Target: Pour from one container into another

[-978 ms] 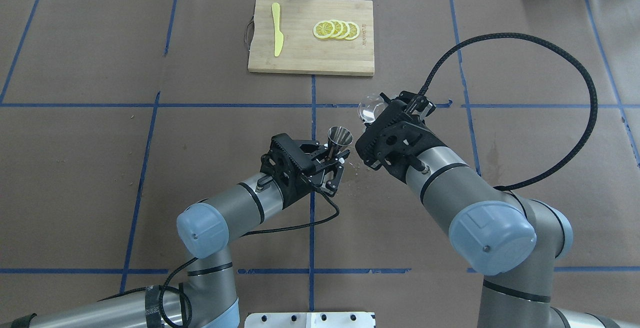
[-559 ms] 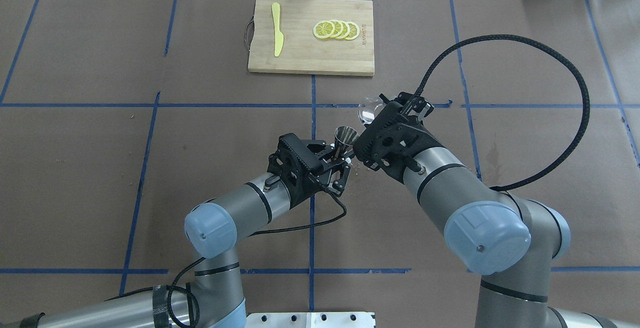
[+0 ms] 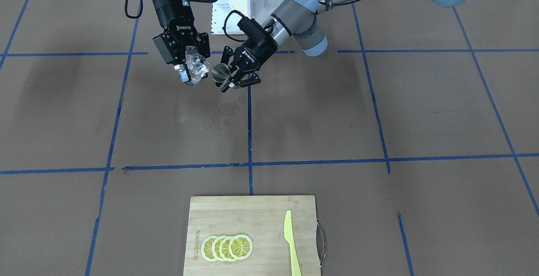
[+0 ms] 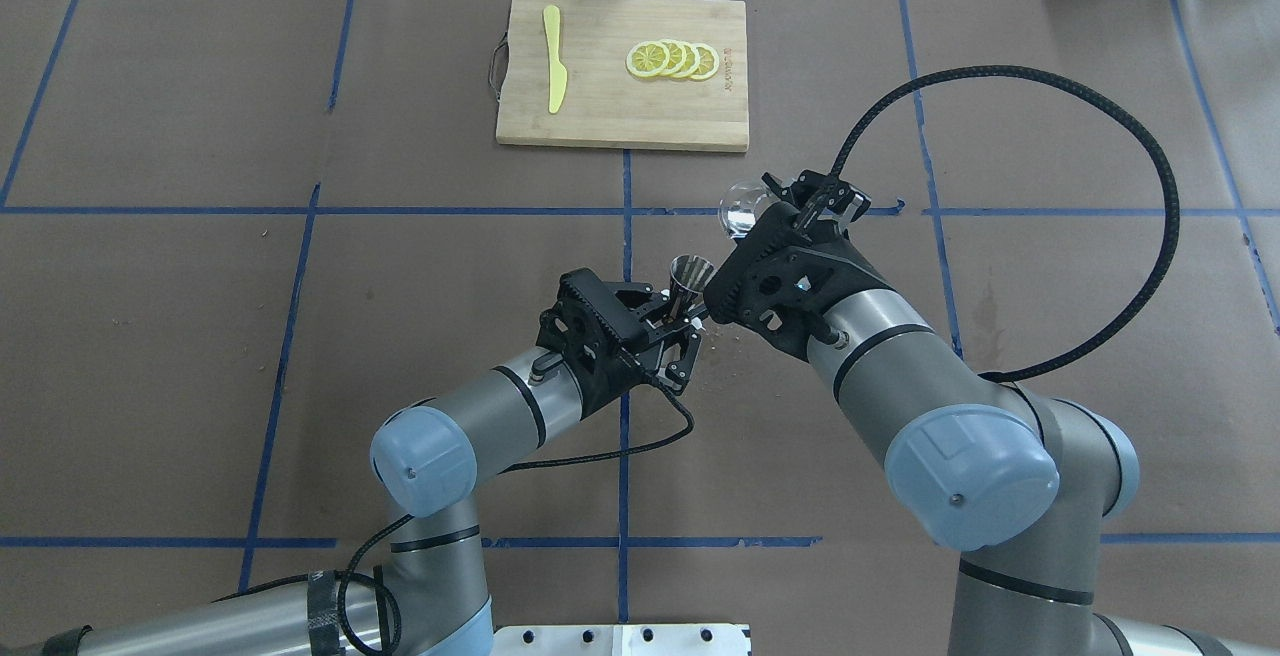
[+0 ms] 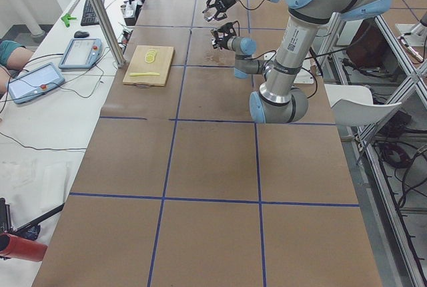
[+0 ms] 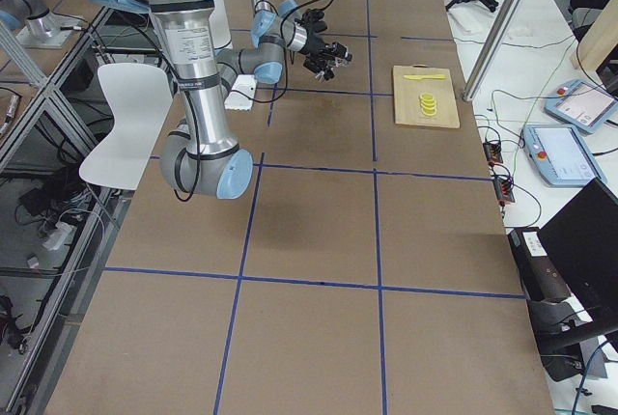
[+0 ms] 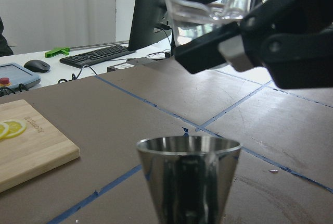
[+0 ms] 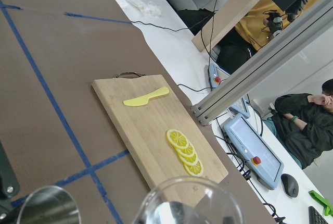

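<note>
Above the table's middle, the right gripper (image 3: 190, 70) pinches a clear glass cup (image 3: 198, 67) between its jaws, just beside and slightly higher than the steel jigger (image 3: 220, 72). The left gripper (image 3: 230, 81) has its jaws clamped on the jigger's lower half. The jigger stands near upright, long axis vertical, mouth up. The cup's mouth is tipped toward the jigger. A cutting board (image 4: 600, 116) with lemon slices (image 4: 672, 60) and a knife (image 4: 553, 56) lies well apart.
</note>
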`<state>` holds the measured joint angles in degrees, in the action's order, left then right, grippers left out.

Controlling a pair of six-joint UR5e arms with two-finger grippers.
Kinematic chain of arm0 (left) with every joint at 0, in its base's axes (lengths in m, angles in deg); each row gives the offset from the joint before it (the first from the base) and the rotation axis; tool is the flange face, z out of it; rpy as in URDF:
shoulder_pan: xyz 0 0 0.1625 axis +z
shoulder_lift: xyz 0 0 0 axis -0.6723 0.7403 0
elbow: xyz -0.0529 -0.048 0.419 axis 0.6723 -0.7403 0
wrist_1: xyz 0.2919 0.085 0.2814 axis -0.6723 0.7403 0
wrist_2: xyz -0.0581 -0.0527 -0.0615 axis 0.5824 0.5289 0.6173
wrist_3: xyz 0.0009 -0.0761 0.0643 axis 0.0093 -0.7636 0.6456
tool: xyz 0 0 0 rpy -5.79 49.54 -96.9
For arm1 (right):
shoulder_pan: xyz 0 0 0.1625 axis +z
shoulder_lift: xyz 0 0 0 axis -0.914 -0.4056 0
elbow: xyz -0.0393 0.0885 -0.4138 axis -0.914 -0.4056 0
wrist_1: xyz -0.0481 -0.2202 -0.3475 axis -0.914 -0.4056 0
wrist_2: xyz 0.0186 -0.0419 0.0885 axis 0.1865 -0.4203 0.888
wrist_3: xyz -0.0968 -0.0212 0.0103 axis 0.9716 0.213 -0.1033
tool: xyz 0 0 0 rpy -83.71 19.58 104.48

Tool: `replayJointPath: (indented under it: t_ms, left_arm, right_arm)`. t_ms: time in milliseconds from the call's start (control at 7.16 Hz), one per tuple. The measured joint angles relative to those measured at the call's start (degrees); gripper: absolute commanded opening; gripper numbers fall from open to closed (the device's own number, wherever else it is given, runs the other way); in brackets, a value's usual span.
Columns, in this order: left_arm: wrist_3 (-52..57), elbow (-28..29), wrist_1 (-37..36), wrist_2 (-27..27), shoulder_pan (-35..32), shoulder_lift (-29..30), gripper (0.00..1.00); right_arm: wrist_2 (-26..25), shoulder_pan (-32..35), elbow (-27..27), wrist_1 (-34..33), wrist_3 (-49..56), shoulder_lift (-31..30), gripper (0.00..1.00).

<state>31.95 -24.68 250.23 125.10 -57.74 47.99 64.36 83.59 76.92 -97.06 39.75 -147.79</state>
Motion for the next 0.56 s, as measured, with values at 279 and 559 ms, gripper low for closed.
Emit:
replayJointPath:
  t_ms: [279,559]
  left_arm:
    - [0.0,0.01,0.0,0.0,0.03,0.18,0.0]
    - [0.0,0.0,0.0,-0.06,0.03,0.33,0.0]
  right_arm:
    - [-0.85,-0.3,0.03,-1.67,0.35,0.39,0.0]
    - [-2.46,-0.89,0.13,-3.92,0.55,1.24,0.0]
